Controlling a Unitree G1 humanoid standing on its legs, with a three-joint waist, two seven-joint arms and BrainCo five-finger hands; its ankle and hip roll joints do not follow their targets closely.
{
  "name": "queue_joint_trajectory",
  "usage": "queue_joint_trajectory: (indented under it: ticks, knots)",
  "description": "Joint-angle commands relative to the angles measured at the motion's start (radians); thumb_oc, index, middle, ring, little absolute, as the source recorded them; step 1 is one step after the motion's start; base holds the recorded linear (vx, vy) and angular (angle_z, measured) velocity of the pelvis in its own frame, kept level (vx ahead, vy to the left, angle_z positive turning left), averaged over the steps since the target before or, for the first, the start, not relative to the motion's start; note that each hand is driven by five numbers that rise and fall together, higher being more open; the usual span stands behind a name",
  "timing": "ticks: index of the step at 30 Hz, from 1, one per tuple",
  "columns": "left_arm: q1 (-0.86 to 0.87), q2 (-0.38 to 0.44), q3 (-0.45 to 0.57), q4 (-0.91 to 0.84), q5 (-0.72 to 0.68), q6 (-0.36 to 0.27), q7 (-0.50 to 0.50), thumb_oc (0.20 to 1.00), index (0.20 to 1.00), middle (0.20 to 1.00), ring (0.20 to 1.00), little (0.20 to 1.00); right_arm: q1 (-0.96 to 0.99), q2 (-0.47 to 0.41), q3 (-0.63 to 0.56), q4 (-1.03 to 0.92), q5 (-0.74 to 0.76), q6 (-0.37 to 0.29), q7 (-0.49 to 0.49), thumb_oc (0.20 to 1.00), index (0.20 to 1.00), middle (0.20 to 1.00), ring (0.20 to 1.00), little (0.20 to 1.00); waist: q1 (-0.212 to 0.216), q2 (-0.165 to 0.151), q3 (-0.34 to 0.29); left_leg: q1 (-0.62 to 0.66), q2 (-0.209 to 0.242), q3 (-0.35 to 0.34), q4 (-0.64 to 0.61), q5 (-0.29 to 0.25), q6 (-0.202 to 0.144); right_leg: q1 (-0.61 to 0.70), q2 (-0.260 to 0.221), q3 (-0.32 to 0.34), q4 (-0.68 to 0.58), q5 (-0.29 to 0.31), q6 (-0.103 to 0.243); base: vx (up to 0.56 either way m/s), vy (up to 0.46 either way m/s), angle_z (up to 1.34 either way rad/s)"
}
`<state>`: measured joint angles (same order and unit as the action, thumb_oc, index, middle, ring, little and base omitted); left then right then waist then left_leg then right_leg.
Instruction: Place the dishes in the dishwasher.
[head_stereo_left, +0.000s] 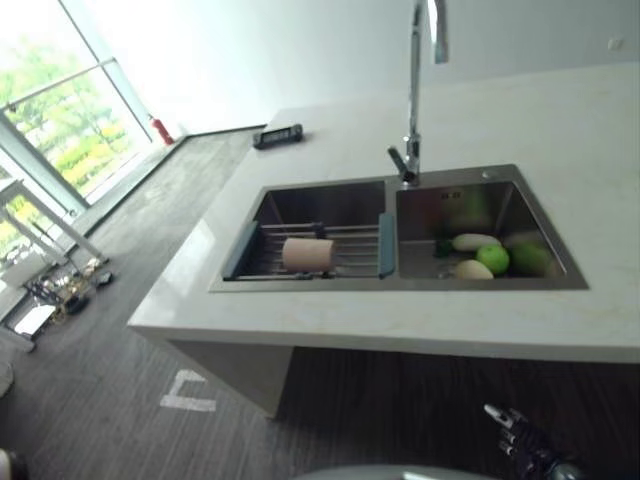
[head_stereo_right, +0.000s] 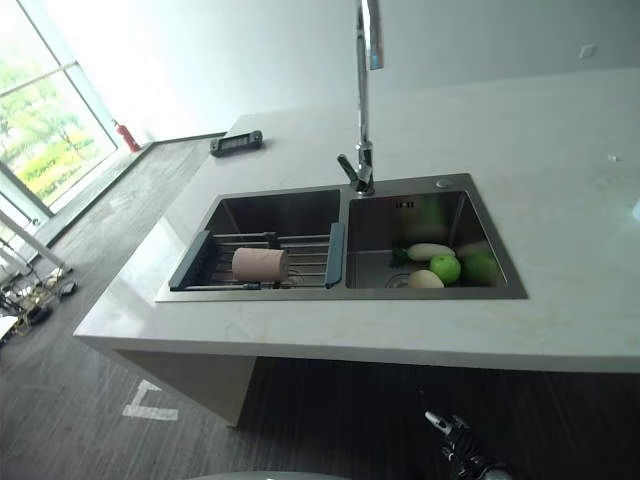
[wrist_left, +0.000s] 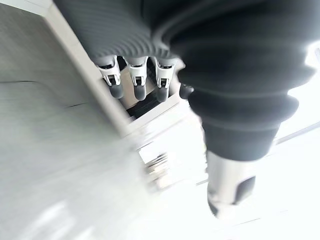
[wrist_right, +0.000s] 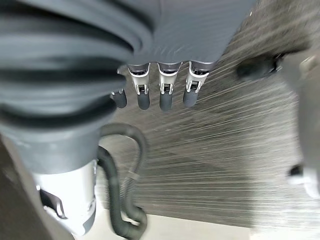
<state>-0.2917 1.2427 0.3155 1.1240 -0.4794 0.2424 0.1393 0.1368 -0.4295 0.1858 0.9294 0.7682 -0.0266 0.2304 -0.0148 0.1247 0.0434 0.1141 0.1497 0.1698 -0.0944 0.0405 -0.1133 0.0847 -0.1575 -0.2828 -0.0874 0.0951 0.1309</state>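
A beige cup (head_stereo_left: 307, 254) lies on its side on a wire rack (head_stereo_left: 386, 244) that spans the left basin of a steel double sink (head_stereo_left: 330, 195). The sink is set in a white counter (head_stereo_left: 560, 130). My right hand (head_stereo_left: 520, 440) hangs low at the bottom right, below the counter's front edge and far from the sink. In its wrist view its fingers (wrist_right: 166, 92) are straight over the dark floor and hold nothing. My left hand (wrist_left: 139, 85) has relaxed fingers with nothing in them, beside a pale edge.
The right basin holds a green apple (head_stereo_left: 492, 259) and pale vegetables (head_stereo_left: 475, 241). A tall faucet (head_stereo_left: 413, 90) stands behind the sink. A black device (head_stereo_left: 277, 135) lies at the counter's far corner. Windows and floor clutter (head_stereo_left: 60, 290) are on the left.
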Motion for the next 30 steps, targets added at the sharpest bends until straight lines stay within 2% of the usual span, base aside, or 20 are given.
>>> queue_joint_trajectory:
  ticks: [1,5,8,13,15,16,19,23,24,30]
  knots:
    - [-0.092,0.070,-0.059,-0.138,0.093,-0.144,0.092,1.000,1.000,1.000,1.000,1.000,-0.051,0.078,-0.014,-0.023,0.065,-0.018,-0.023,1.000,1.000,1.000,1.000,1.000,-0.033,-0.047,0.045,0.001,-0.008,0.019,0.055,-0.067,0.014,0.037,-0.059,0.050,0.053,-0.123,0.062,0.01,-0.054,0.10]
    - [-0.169,0.105,-0.131,-0.341,0.120,-0.189,0.130,1.000,1.000,1.000,1.000,1.000,-0.023,0.096,-0.036,-0.022,0.068,-0.028,-0.015,1.000,1.000,1.000,1.000,1.000,-0.040,-0.050,0.043,0.010,-0.010,0.025,0.047,-0.071,0.013,0.040,-0.056,0.061,0.049,-0.125,0.064,0.01,-0.024,-0.01]
    - [-0.289,0.120,-0.240,-0.429,0.087,-0.247,0.053,1.000,1.000,1.000,1.000,1.000,-0.005,0.102,-0.032,-0.020,0.049,-0.031,-0.007,1.000,1.000,1.000,1.000,1.000,-0.058,-0.052,0.038,0.017,-0.011,0.037,0.043,-0.074,0.011,0.041,-0.052,0.075,0.043,-0.123,0.068,0.05,-0.036,-0.04]
    - [-0.445,0.047,-0.428,-0.626,0.175,-0.278,-0.095,1.000,1.000,1.000,1.000,1.000,0.009,0.115,-0.046,0.002,0.017,-0.025,0.002,1.000,1.000,1.000,1.000,1.000,-0.088,-0.062,0.035,0.030,-0.010,0.058,0.028,-0.075,0.010,0.037,-0.050,0.102,0.034,-0.115,0.079,0.08,-0.042,-0.12]
    - [-0.485,0.008,-0.493,-0.690,0.213,-0.265,-0.146,1.000,1.000,1.000,1.000,1.000,0.018,0.120,-0.049,0.008,0.004,-0.018,0.003,1.000,1.000,1.000,1.000,1.000,-0.102,-0.067,0.038,0.028,-0.008,0.068,0.024,-0.075,0.010,0.027,-0.051,0.118,0.032,-0.110,0.084,0.07,-0.051,-0.24]
    - [-0.515,-0.024,-0.557,-0.727,0.261,-0.244,-0.180,1.000,1.000,1.000,1.000,1.000,0.031,0.119,-0.048,0.009,-0.020,-0.014,0.003,1.000,1.000,1.000,1.000,1.000,-0.125,-0.070,0.048,0.024,-0.005,0.087,0.022,-0.072,0.010,0.011,-0.054,0.134,0.031,-0.100,0.092,0.06,-0.046,-0.38]
    - [-0.546,-0.055,-0.629,-0.779,0.307,-0.206,-0.221,1.000,1.000,1.000,1.000,1.000,0.038,0.106,-0.053,-0.012,-0.028,-0.003,-0.007,1.000,1.000,1.000,1.000,1.000,-0.146,-0.068,0.081,0.001,-0.009,0.099,0.026,-0.068,0.012,-0.023,-0.060,0.161,0.030,-0.084,0.100,-0.03,-0.006,-0.47]
    - [-0.536,-0.081,-0.677,-0.836,0.411,-0.177,-0.257,1.000,1.000,1.000,1.000,1.000,0.033,0.091,-0.055,-0.041,-0.034,0.004,-0.004,1.000,1.000,1.000,1.000,1.000,-0.159,-0.058,0.121,-0.028,-0.022,0.095,0.025,-0.064,0.016,-0.055,-0.069,0.183,0.026,-0.069,0.105,-0.06,0.033,-0.17]
    - [-0.530,-0.086,-0.701,-0.853,0.432,-0.137,-0.297,1.000,1.000,1.000,1.000,1.000,0.033,0.082,-0.057,-0.052,-0.027,-0.001,-0.003,1.000,1.000,1.000,1.000,1.000,-0.164,-0.051,0.136,-0.039,-0.027,0.092,0.023,-0.061,0.016,-0.066,-0.076,0.187,0.025,-0.063,0.108,-0.02,0.056,-0.11]
    - [-0.468,-0.069,-0.708,-0.875,0.479,-0.129,-0.381,1.000,1.000,1.000,1.000,1.000,0.046,0.062,-0.058,-0.113,-0.038,0.007,0.002,1.000,1.000,1.000,1.000,1.000,-0.166,-0.034,0.168,-0.058,-0.046,0.087,0.029,-0.059,0.016,-0.080,-0.098,0.184,0.028,-0.054,0.116,0.00,0.066,0.01]
